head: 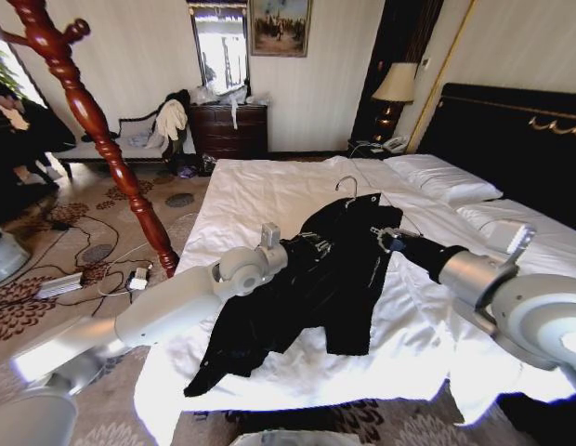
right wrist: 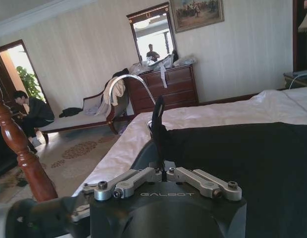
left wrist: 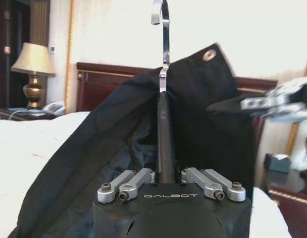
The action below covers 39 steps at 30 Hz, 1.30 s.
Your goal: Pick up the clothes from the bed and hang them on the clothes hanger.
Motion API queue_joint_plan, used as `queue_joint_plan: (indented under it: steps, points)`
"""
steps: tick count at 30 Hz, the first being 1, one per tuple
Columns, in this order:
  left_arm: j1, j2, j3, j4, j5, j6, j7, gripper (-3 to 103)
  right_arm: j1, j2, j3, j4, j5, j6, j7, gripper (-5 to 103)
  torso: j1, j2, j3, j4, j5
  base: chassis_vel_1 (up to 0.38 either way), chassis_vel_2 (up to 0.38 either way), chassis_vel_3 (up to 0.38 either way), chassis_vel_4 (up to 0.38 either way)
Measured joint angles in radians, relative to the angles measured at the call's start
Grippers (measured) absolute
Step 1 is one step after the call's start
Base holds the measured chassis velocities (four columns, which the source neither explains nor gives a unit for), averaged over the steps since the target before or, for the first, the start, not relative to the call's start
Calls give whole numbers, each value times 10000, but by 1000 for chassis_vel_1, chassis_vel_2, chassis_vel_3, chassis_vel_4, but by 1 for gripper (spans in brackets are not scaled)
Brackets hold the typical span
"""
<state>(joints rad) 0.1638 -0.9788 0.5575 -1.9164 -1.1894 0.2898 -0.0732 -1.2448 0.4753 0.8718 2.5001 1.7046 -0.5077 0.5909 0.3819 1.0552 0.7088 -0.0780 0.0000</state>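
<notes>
Both pincers — left clamping the clothes hanger (left wrist: pixel 163 144), right pinching the jacket's cloth — sit half-buried in the jacket (head: pixel 316 288).

We note the black jacket (head: pixel 316 288) spread crumpled across the white bed (head: pixel 269 190), one sleeve trailing to the foot edge, its collar toward the headboard. The black hanger (left wrist: pixel 164 144) sits inside the collar, its silver hook (head: pixel 347 189) standing up in the air above the collar.
</notes>
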Motion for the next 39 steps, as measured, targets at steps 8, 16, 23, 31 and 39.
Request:
queue_joint_plan:
  steps: [8, 16, 23, 31, 39]
  points:
    - [134, 444, -215, -169, -128, -42, 0, 16, -251, 187, -262, -2, -962, -85, -404, 0, -2, 0, 0, 5, -2, 0, 0, 0, 0]
    - [117, 366, -316, -18, -168, -80, -28, 16, -488, 308, -351, -4, -1224, -249, -734, 0, -1, 0, -1, 1, -1, 0, 0, 0, 0]
    - [94, 199, -500, 305, -170, -153, -49, 16, -1087, 298, -348, -2, -1861, -497, -1395, 19, -1, -1, 0, 1, 0, 0, 0, 0, 0]
    - [87, 366, -666, 410, -235, -201, -6, 16, -1831, 454, -75, -2, -3011, -451, -1843, 47, -1, 0, 1, 2, -1, 0, 0, 0, 0]
    - [115, 791, -724, 52, -358, -207, 100, 16, -2414, 401, 529, -2, -6417, -369, -2071, 68, -1, -1, 0, 1, 0, 0, 0, 0, 0]
